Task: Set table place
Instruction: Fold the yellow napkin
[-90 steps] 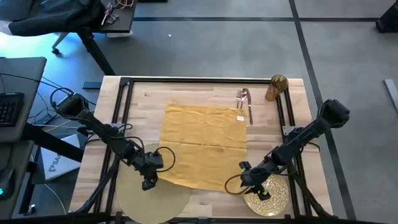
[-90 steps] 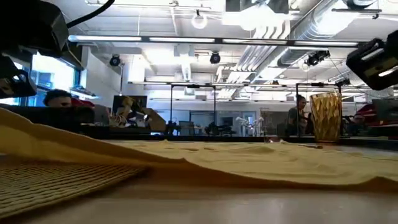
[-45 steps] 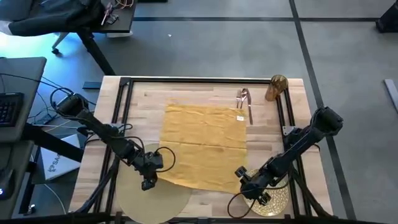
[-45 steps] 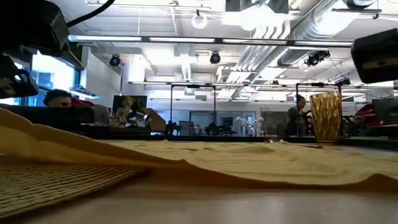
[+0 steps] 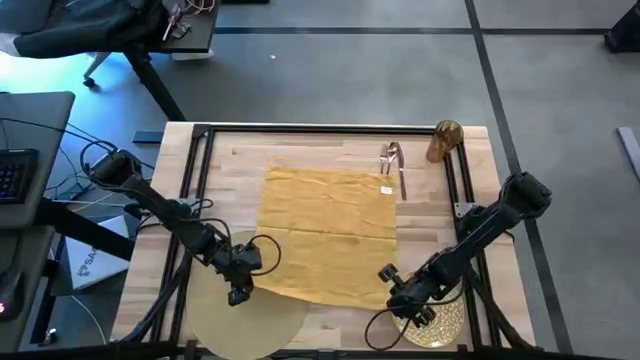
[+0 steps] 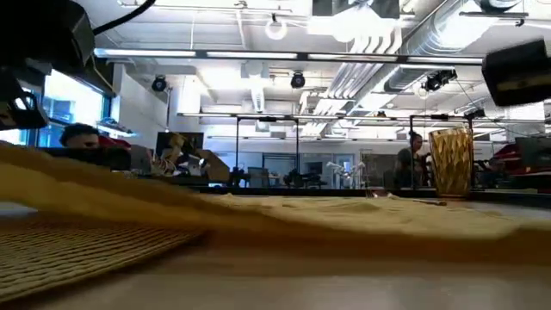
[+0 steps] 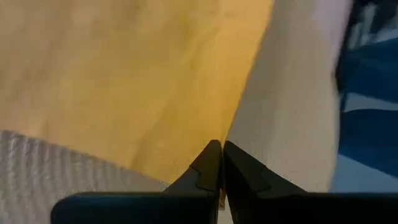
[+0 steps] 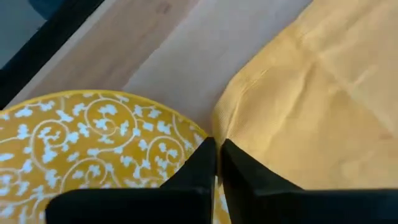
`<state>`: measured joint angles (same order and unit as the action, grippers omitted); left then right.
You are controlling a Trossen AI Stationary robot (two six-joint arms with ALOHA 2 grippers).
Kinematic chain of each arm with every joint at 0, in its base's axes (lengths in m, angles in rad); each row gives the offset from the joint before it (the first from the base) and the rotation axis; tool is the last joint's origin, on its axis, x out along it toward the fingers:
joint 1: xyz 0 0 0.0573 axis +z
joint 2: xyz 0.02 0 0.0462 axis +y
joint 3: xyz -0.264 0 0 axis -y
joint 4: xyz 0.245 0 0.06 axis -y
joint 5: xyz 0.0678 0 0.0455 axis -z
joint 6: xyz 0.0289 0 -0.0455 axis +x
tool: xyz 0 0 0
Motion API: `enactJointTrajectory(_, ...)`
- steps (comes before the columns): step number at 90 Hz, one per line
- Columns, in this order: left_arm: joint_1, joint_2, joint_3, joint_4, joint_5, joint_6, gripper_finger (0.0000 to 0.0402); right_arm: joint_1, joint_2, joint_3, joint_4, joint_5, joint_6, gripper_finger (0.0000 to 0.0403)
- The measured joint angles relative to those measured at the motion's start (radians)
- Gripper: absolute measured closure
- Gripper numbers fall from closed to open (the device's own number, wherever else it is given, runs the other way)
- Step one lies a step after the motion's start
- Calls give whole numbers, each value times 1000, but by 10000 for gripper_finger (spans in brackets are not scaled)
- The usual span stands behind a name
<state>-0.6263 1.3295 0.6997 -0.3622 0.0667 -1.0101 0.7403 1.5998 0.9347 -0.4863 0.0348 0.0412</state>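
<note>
Both arms are down at the near edge of the table point(image 5: 330, 140), each at a front corner of the yellow napkin point(image 5: 330, 225). The left gripper point(image 5: 240, 285) has its fingers pressed together on the napkin's edge, right where the cloth overlaps the round tan placemat point(image 5: 245, 325). The right gripper point(image 5: 405, 300) pinches the opposite front corner the same way, just above the rim of the gold patterned plate point(image 5: 445, 322) (the wrist view shows white scrollwork on it). The napkin lies spread across the middle of the table, its front edge lifted a little off the wood in the low view. At the far side, the copper cutlery point(image 5: 393, 165) lies just beyond the napkin's back corner, and the amber glass point(image 5: 443, 140) stands upright near it by the frame.
</note>
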Motion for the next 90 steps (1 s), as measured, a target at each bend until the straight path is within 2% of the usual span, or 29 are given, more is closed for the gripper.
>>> enactJointTrajectory(9, 6, -24, 57, -73, -1, 10, 401, 0, -44, 55, -129, 19, 102, 402)
enactJointTrajectory(24, 6, -69, 171, -302, -23, 39, 401, -5, -162, 110, -289, 23, 328, 403)
enactJointTrajectory(30, 6, -88, 221, -410, -93, 50, 401, -21, -221, 118, -362, 52, 454, 403)
enactJointTrajectory(37, 19, -110, 266, -530, -207, 52, 401, -54, -299, 118, -447, 134, 593, 403)
enactJointTrajectory(44, 56, -127, 285, -581, -345, 55, 401, -104, -368, 103, -503, 213, 659, 403)
enactJointTrajectory(51, 124, -133, 282, -584, -462, 88, 401, -177, -413, 65, -515, 255, 647, 403)
enactJointTrajectory(60, 241, -121, 271, -566, -537, 182, 401, -298, -440, 1, -480, 285, 595, 403)
enactJointTrajectory(78, 473, -98, 222, -495, -587, 350, 401, -553, -442, -93, -410, 318, 453, 403)
enactJointTrajectory(90, 583, -95, 212, -468, -630, 438, 401, -704, -442, -107, -405, 356, 361, 403)
